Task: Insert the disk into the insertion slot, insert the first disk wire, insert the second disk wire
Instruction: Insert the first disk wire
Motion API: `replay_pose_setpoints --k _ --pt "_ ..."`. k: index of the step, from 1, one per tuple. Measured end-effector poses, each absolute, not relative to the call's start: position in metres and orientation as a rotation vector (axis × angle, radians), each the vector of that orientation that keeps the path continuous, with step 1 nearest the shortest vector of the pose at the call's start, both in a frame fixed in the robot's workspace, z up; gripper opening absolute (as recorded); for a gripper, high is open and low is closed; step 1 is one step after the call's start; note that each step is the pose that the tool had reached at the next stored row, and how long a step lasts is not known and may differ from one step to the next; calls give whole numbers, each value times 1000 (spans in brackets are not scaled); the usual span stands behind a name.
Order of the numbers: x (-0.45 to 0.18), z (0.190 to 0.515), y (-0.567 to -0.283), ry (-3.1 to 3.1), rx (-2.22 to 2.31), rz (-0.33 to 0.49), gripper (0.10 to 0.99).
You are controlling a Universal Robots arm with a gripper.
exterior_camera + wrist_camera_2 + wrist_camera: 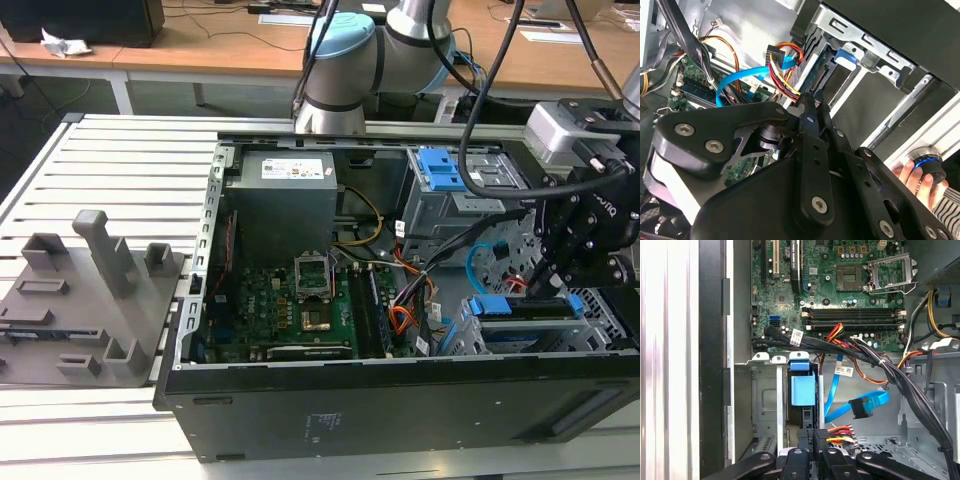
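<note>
Pinching first disk wire (pixel 840 431) with gripper (pixel 817 441).

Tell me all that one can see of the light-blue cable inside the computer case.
The light-blue cable is thin, flat and looks like plastic. It comes down from under the black wire bundle, bends into a loop and ends in a small dark plug. The plug seems to hang free, plugged into nothing.

Glossy blue plastic on the disk (pixel 803 390), dull grey metal insertion slot (pixel 765 405), smooth-sheathed first disk wire (pixel 841 430).
</note>
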State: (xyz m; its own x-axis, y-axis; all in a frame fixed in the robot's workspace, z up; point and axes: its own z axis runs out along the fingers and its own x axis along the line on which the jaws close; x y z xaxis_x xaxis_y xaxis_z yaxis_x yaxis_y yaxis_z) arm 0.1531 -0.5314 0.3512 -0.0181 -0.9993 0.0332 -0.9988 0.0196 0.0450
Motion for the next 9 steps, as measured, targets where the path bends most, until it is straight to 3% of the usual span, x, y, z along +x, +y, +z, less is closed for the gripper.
replay_pose_setpoints --k 9 --pt "164 346 -531 -2206 2165 -24 169"
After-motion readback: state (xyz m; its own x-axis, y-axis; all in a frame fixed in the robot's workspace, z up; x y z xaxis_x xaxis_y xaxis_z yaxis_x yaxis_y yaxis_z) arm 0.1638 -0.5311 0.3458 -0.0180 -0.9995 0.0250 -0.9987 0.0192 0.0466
